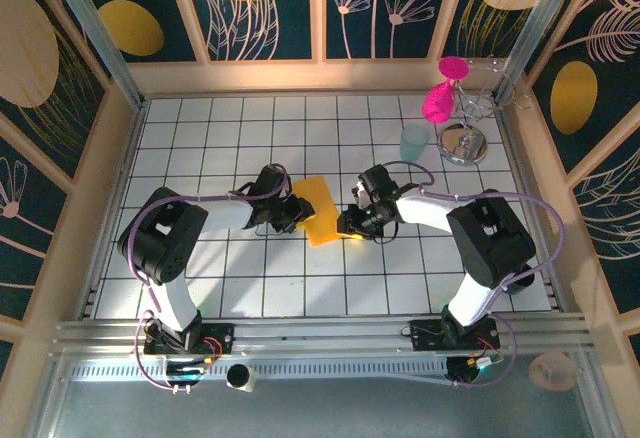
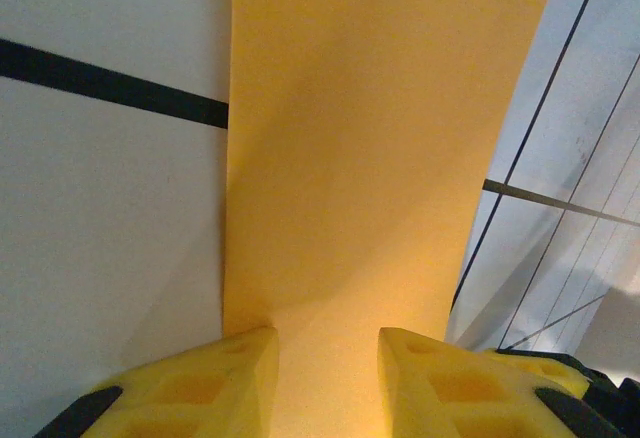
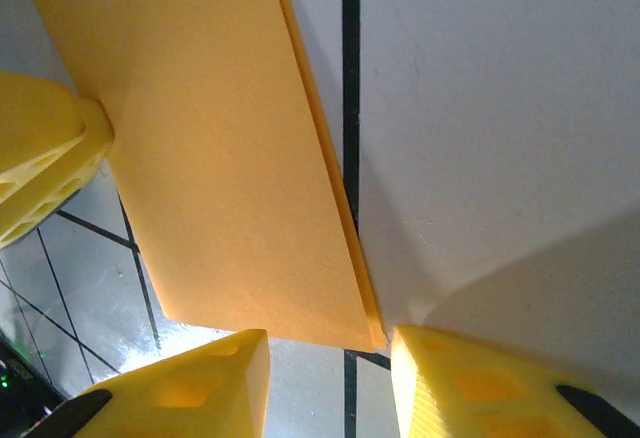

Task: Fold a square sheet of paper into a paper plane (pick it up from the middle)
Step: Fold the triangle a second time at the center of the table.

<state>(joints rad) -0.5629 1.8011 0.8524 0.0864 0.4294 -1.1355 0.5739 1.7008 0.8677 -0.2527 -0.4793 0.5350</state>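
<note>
My left claw is released, its yellow fingers spread. The thin orange-yellow sheet of paper runs out flat from the gap between them. My right claw is likewise unclenched and grips nothing; the sheet's near corner lies just in front of its gap. The sheet rests on the white tiled worktop between both claws, as a narrow oblong. Along one long side I see two layers, so I take it a first fold is made. I judge it feather-light, limp, easily creased, and apt to skid on the smooth tiles. Pinched at a corner it would droop. Better to take it gently at the middle of a long edge while the other claw pins it.
</note>
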